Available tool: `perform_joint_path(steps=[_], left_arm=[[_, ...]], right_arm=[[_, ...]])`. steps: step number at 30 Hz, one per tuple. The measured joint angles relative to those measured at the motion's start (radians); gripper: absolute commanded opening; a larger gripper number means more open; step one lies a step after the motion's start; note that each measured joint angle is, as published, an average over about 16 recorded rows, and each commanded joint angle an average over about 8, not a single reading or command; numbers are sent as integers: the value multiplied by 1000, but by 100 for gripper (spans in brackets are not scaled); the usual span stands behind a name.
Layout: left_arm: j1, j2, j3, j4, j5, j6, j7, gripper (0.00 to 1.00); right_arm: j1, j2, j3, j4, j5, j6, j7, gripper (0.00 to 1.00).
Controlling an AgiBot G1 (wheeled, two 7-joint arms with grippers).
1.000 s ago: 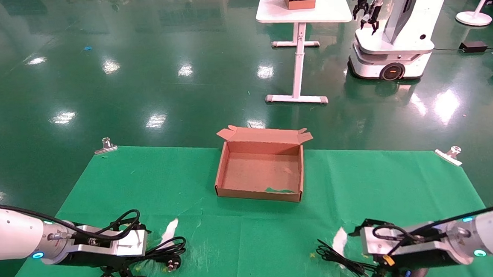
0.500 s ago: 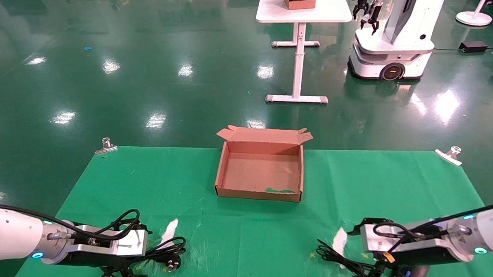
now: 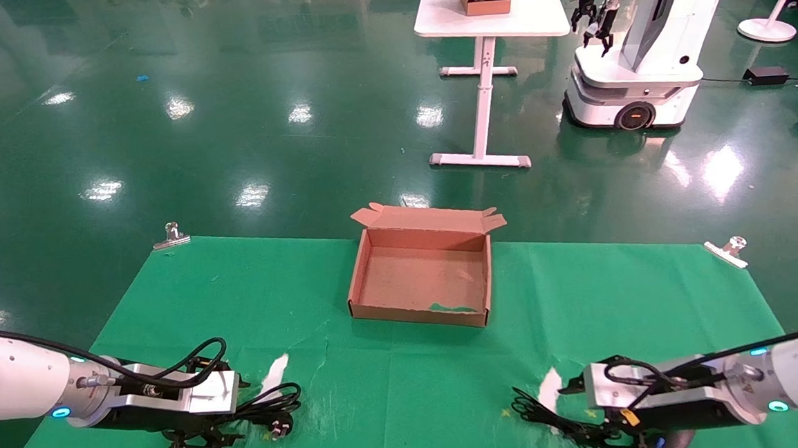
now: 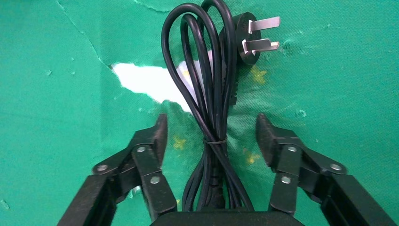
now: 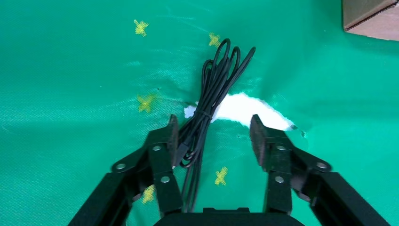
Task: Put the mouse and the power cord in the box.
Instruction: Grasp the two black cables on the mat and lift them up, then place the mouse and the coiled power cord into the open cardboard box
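One open brown box (image 3: 422, 280) mid-cloth, one thick looped power cord (image 4: 211, 94) with pinned plug between spread left gripper (image 4: 210, 136) fingers, one thin-cabled mouse (image 5: 207, 113) bundle straddled by open right gripper (image 5: 214, 136).

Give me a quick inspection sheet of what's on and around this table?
Surface: green cloth, torn in spots, white showing.
Job's things: box open, nothing in it; power cord and mouse cable lie on the cloth.
Clutter: two metal clips at the cloth's far corners.
Grippers: left hand open astride the power cord; right hand open over the mouse cable.
Cables: both bundled.
Surroundings: white table, another robot.
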Motion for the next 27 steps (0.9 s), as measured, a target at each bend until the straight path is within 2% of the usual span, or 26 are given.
perform_joint_path(steps=[18,27], left_arm=[[1,-2,-2,-2,-3,3,-3,0],[-33,-25,-38,17,-56,59,-40,0]], right_arm=[[-1,2,2,4,3,-1,0,0],[13,30,29,27,40,-2,-17,0]])
